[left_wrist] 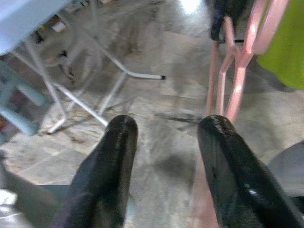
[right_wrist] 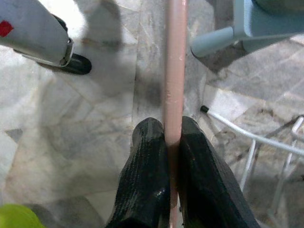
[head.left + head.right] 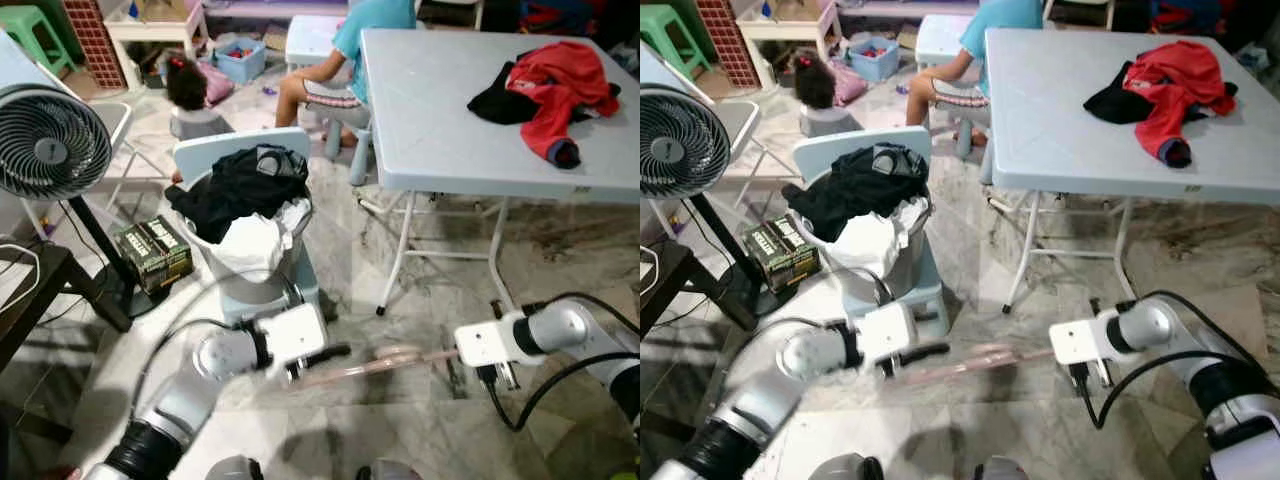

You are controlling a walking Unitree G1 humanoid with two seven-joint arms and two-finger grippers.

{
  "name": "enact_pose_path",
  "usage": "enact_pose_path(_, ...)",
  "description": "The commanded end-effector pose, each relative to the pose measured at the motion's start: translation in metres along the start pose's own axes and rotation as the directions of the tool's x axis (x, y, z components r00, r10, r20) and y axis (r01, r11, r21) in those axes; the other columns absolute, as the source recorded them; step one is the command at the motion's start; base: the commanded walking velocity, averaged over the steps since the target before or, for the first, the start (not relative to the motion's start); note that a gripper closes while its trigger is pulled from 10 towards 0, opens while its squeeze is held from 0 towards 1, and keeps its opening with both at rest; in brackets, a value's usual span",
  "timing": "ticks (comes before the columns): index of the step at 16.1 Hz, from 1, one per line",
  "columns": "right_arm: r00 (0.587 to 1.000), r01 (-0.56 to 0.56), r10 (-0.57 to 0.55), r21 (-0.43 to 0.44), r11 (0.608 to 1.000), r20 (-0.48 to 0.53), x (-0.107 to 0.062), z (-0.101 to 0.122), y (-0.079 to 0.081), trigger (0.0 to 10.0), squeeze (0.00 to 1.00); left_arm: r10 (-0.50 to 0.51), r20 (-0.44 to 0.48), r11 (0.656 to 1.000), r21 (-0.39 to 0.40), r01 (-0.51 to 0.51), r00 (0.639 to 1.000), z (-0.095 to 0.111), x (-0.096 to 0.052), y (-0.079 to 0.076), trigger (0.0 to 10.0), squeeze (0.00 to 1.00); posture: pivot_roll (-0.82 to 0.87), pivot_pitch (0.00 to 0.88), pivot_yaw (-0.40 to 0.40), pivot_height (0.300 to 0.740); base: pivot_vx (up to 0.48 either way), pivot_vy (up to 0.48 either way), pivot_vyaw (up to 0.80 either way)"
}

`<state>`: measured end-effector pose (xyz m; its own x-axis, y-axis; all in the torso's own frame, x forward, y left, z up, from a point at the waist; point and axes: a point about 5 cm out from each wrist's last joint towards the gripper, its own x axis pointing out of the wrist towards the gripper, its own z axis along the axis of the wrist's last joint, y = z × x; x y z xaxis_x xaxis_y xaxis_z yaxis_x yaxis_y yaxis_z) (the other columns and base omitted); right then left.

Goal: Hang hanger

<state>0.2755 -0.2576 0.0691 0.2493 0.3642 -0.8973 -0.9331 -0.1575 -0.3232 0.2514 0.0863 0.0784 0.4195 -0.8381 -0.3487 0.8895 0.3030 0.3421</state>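
Pink hanger: in the left eye view it lies level above the marble floor, below and in front of the grey desk, spanning between the two grippers.
Right gripper: in front of the desk's legs, at one end of the hanger, silver arm bent back toward the robot.
Left gripper: at the hanger's other end, just in front of the laundry basket.
Laundry basket: on a pale blue stool beside the desk, heaped with black and white clothes.
Red garment: on the desk top, over a black one.
Fan: well away from the desk, on the robot's left.
Person: seated at the desk's far corner; a small child sits on the floor beyond the basket.

Right eye view: same layout; hanger between left gripper and right gripper, in front of the desk.

Left wrist view: the two black fingers stand spread apart with floor between them; the hanger's pink bars run beside one finger, whether touching it I cannot tell; the desk's white legs lie beyond.

Right wrist view: both fingers are clenched on the hanger's pink bar, which runs straight out from between them toward the left arm.
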Motion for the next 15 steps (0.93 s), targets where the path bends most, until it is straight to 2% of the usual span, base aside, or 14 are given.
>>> enact_pose_path(1, 1.0, 0.014, -0.014, 0.039, 0.999, 0.002, 0.004, -0.002, 0.004, 0.0, 0.0, 0.046, 0.001, 0.999, -0.006, -0.046, 0.999, -0.001, -0.007, 0.001, 10.0, 1.0, -0.06, 0.038, 0.004, 0.74, 0.0, 0.0, 0.0)
enact_pose_path(3, 0.999, 0.033, -0.034, 0.072, 0.997, 0.009, 0.009, -0.002, 0.006, 0.0, 0.0, 0.098, 0.002, 0.995, -0.016, -0.098, 0.995, -0.004, -0.013, 0.004, 10.0, 1.0, -0.06, 0.041, 0.013, 0.74, 0.0, 0.0, 0.0)
enact_pose_path(4, 0.998, 0.059, -0.061, 0.103, 0.993, 0.013, 0.012, -0.002, 0.007, 0.0, 0.0, 0.165, 0.009, 0.985, -0.043, -0.164, 0.986, -0.005, -0.02, 0.006, 10.0, 1.0, -0.06, 0.044, 0.019, 0.74, 0.0, 0.0, 0.0)
enact_pose_path(5, 0.993, 0.102, -0.111, 0.193, 0.976, 0.037, 0.014, -0.002, 0.007, 0.0, 0.0, 0.276, 0.017, 0.959, -0.078, -0.274, 0.961, -0.007, -0.028, 0.009, 10.0, 1.0, -0.06, 0.045, 0.02, 0.74, 0.0, 0.0, 0.0)
enact_pose_path(6, 0.985, 0.135, -0.16, 0.308, 0.942, 0.06, 0.018, -0.001, 0.008, 0.3, 0.0, 0.379, 0.011, 0.918, -0.129, -0.375, 0.925, -0.01, -0.036, 0.009, 10.0, 1.0, -0.06, 0.047, 0.018, 0.74, 0.0, 0.0, 0.0)
enact_pose_path(7, 0.982, 0.145, -0.178, 0.353, 0.925, 0.064, 0.021, 0.0, 0.01, 0.0, 0.0, 0.422, 0.013, 0.896, -0.159, -0.415, 0.907, -0.01, -0.039, 0.007, 10.0, 1.0, -0.05, 0.048, 0.017, 0.74, 0.0, 0.0, 0.0)
enact_pose_path(8, 0.976, 0.158, -0.207, 0.423, 0.892, 0.072, 0.027, 0.002, 0.014, 2.5, 0.0, 0.484, 0.008, 0.856, -0.211, -0.472, 0.875, -0.012, -0.042, 0.006, 10.0, 1.0, -0.05, 0.049, 0.014, 0.74, 0.0, 0.0, 0.0)
enact_pose_path(9, 0.973, 0.134, -0.207, 0.471, 0.872, 0.106, 0.034, 0.008, 0.021, 1.3, 0.0, 0.537, 0.001, 0.815, -0.26, -0.518, 0.843, -0.012, -0.045, 0.004, 10.0, 1.0, -0.04, 0.05, 0.011, 0.74, 0.0, 0.0, 0.0)
enact_pose_path(10, 0.968, 0.123, -0.217, 0.513, 0.849, 0.126, 0.038, 0.012, 0.025, 1.4, 0.0, 0.575, -0.003, 0.783, -0.286, -0.552, 0.818, -0.012, -0.046, 0.003, 10.0, 1.0, -0.04, 0.05, 0.005, 0.74, 0.0, 0.0, 0.0)
enact_pose_path(11, 0.95, 0.146, -0.287, 0.639, 0.755, 0.122, 0.041, 0.016, 0.023, 10.0, 0.0, 0.63, -0.022, 0.737, -0.298, -0.606, 0.777, -0.011, -0.049, 0.004, 10.0, 1.0, -0.03, 0.048, -0.001, 0.74, 0.0, 0.0, 0.0)
enact_pose_path(12, 0.922, 0.171, -0.373, 0.754, 0.634, 0.104, 0.044, 0.02, 0.021, 10.0, 0.0, 0.682, -0.064, 0.675, -0.328, -0.661, 0.728, -0.014, -0.052, 0.006, 10.0, 1.0, -0.03, 0.046, -0.005, 0.74, 0.0, 0.0, 0.0)
enact_pose_path(13, 0.901, 0.2, -0.43, 0.816, 0.543, 0.065, 0.044, 0.021, 0.021, 10.0, 0.0, 0.707, -0.085, 0.636, -0.356, -0.684, 0.702, -0.015, -0.054, 0.007, 10.0, 1.0, -0.03, 0.045, -0.01, 0.74, 0.0, 0.0, 0.0)
enact_pose_path(14, 0.848, 0.203, -0.528, 0.886, 0.416, 0.054, 0.043, 0.031, 0.023, 10.0, 0.0, 0.736, -0.113, 0.582, -0.401, -0.708, 0.668, -0.017, -0.056, 0.011, 10.0, 1.0, -0.03, 0.048, -0.015, 0.74, 0.0, 0.0, 0.0)
enact_pose_path(15, 0.808, 0.206, -0.588, 0.919, 0.336, 0.035, 0.042, 0.038, 0.027, 10.0, 0.0, 0.746, -0.116, 0.565, -0.41, -0.716, 0.656, -0.017, -0.057, 0.013, 10.0, 0.07, -0.03, 0.051, -0.014, 0.74, 0.0, 0.0, 0.0)
